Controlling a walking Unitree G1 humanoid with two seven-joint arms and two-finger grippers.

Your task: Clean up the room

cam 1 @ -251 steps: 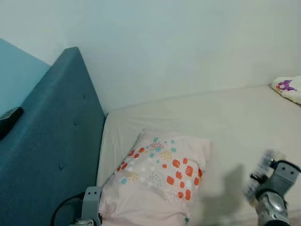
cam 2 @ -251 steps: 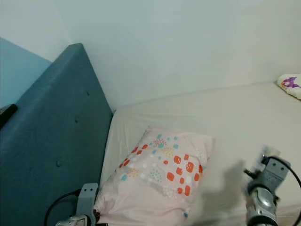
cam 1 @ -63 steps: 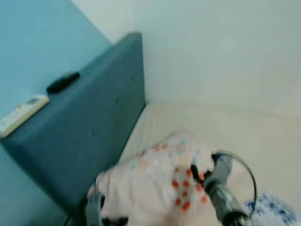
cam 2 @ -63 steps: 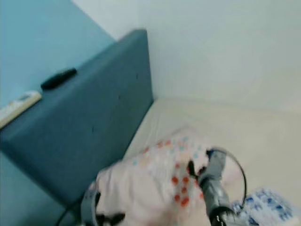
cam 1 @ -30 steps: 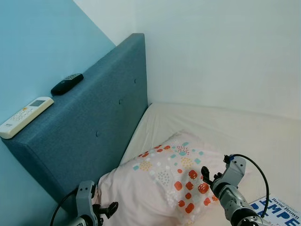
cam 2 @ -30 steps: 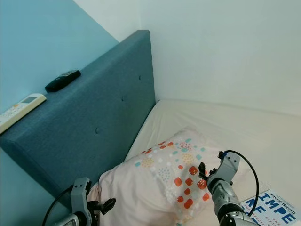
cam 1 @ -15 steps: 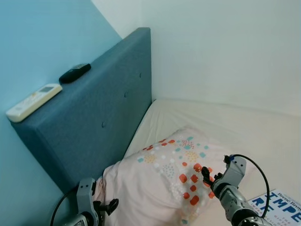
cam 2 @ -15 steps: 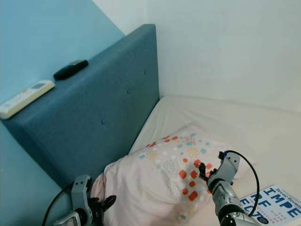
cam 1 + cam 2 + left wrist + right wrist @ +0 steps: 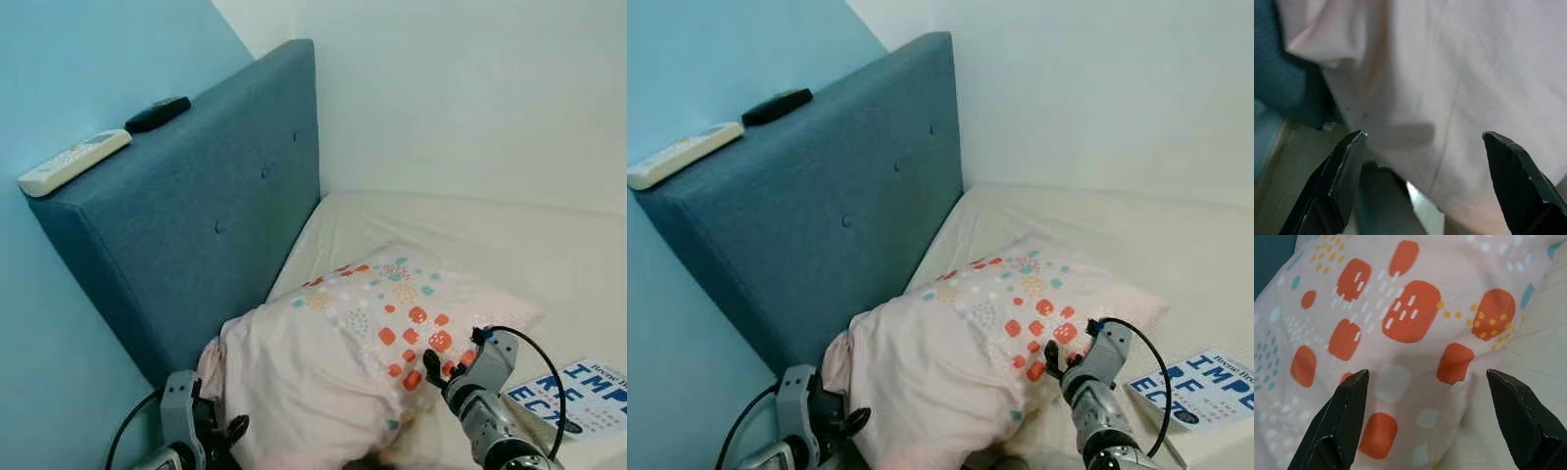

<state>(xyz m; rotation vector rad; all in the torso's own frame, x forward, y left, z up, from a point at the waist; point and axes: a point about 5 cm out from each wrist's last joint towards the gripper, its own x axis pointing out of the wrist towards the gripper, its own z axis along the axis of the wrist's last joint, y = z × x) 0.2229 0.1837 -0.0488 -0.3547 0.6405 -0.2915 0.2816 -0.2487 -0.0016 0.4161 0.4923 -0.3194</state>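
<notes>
– Where were the 2 grippers?

– Nearest me. The left gripper (image 9: 227, 433) sat at the pillow's (image 9: 338, 362) near end, its jaws wide apart with pale cloth between them. The right gripper (image 9: 1058, 364) had its jaws spread too, against the pillow's spotted side.

– And the pillow?

– On the bed (image 9: 509, 250), one end by the blue headboard (image 9: 196, 225). A book (image 9: 1200, 387) lay beside it. Farther off, 2 remotes topped the headboard: a white remote (image 9: 73, 162), then a black remote (image 9: 157, 114).
</notes>
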